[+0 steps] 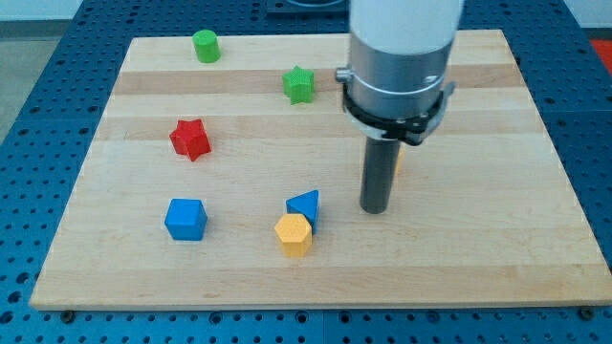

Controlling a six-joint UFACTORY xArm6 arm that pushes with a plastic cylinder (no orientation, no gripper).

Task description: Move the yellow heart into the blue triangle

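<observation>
Standing upright, my tip (374,209) on wooden board (497,239), near right of blue triangle block (304,205); holding nothing.

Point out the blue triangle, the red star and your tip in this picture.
blue triangle (305,204): camera view, on its upper face.
red star (190,139): camera view, at the middle of its top.
my tip (374,208): camera view, on the rod's very end, to the view's right of the blue triangle.

No text, label, brand, number or sign can be read anywhere in the camera view.
</observation>
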